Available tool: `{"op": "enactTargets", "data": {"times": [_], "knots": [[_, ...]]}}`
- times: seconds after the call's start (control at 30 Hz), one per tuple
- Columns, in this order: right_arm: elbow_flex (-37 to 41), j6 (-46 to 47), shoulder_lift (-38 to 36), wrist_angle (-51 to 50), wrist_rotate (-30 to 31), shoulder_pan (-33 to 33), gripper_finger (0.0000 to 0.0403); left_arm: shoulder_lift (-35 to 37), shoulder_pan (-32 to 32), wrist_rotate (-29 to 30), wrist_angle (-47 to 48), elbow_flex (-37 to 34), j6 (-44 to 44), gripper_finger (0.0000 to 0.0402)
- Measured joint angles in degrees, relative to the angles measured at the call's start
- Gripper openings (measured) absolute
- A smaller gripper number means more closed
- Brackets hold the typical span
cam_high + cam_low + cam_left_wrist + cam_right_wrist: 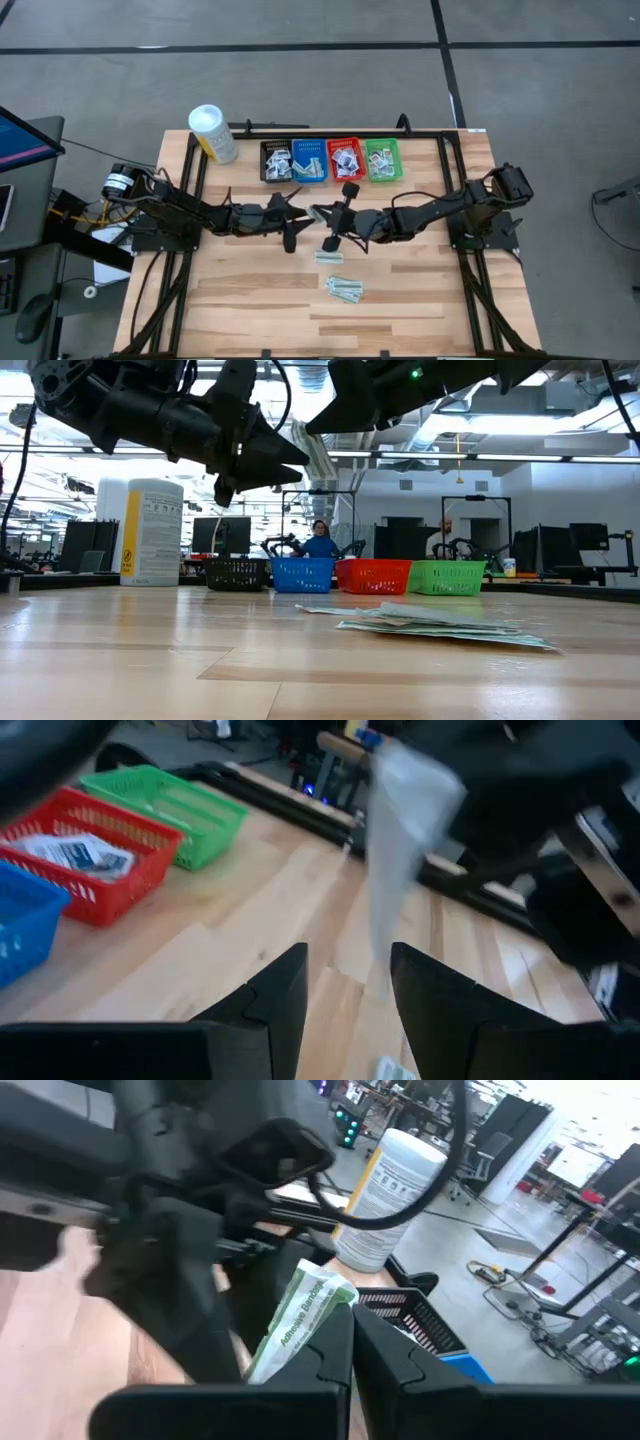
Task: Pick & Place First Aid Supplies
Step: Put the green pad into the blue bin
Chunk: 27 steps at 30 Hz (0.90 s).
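1. Claw first: our right claw (350, 1342) hangs over the middle of the worktop (250, 300), its fingers pressed together on a pale-green strip (297, 1318) that sticks out toward the left arm.
2. Our left claw (348, 988) faces it from just beside, fingers spread apart with nothing between them; we see the strip (400, 830) blurred just ahead of its fingertips.
3. We see a tall white tub (212, 133) with a yellow label standing at the far left corner of the worktop.
4. Four mesh baskets sit in a row along the far edge: black basket (276, 160), blue basket (309, 159), red basket (344, 158), green basket (381, 158). Each holds some small white packets.
5. On the bare wood nearer us lie two loose lots of supplies: one strip (329, 258) below the claws, and a small pile of strips (345, 290) a little closer to the near edge.
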<state>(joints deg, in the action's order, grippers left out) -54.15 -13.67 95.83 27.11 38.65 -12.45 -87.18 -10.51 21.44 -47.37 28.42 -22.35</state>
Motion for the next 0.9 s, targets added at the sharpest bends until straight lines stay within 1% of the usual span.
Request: {"op": "enactTargets", "data": {"times": [0.07,0.37,0.43,0.5,0.67,0.7,0.9], "knots": [[0.0,0.02,0.02,0.1,-1.03,0.29,0.0001,0.0,0.8,0.01,-0.67,0.0,0.02,0.0144],[0.0,-0.24,0.0,0.61,-1.15,0.31,0.0001,0.0,4.03,-0.04,-0.71,0.0,0.28,0.0139],[0.0,-0.24,0.02,0.61,-1.16,0.43,0.0001,0.0,4.43,-0.05,-0.69,0.0,1.6,0.0126],[0.0,-0.24,0.02,0.53,-1.16,0.61,0.0001,0.0,4.64,-0.04,-0.69,0.0,2.98,0.0104],[0.0,-0.24,0.02,0.09,-1.35,1.0,0.0001,0.0,4.6,-0.05,-0.69,0.0,5.85,0.0019],[0.0,-0.24,0.02,0.07,-1.34,1.0,0.0001,0.0,4.6,-0.05,-0.69,0.0,5.91,0.001],[0.0,-0.24,0.02,-0.05,-1.35,0.98,0.0001,0.0,4.6,-0.05,-0.67,0.0,7.39,0.0005]]}}
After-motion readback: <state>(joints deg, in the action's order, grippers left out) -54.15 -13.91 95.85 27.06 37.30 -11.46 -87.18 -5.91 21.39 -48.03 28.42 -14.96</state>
